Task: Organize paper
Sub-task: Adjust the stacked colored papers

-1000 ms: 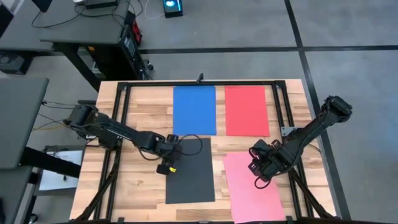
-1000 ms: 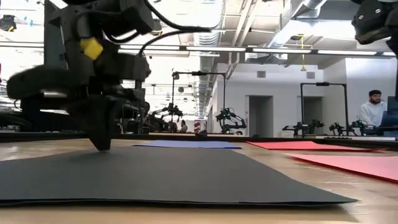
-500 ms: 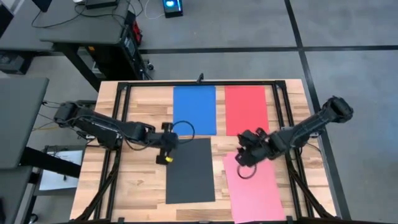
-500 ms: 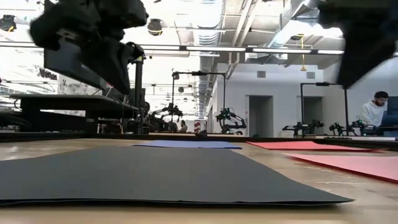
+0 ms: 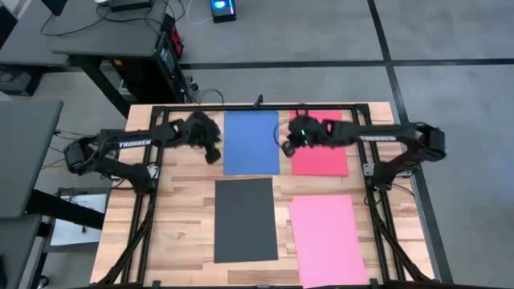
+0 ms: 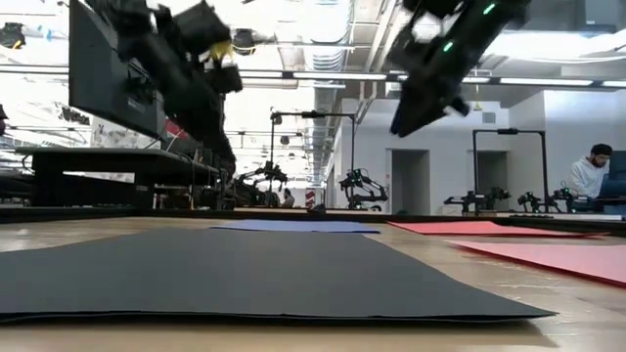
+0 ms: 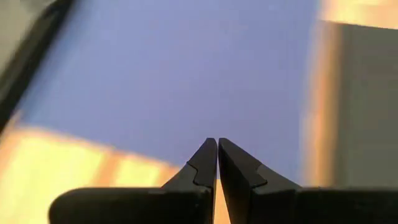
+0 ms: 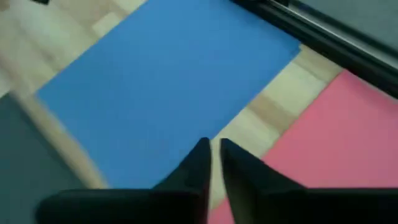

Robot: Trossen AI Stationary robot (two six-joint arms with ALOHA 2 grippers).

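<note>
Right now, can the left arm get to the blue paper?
Probably yes. The left gripper, shut, hangs beside the blue paper's left edge, and nothing lies between them. The right gripper is over the other edge, so they might crowd each other.

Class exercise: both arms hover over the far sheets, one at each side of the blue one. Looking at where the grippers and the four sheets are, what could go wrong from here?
1. The left gripper and right gripper flank the blue sheet; closing in together, they could collide or buckle it.
2. The right gripper hangs over the gap beside the red sheet and might drag that instead.
3. Both grippers look nearly closed, so pinching a flat sheet may fail.
</note>
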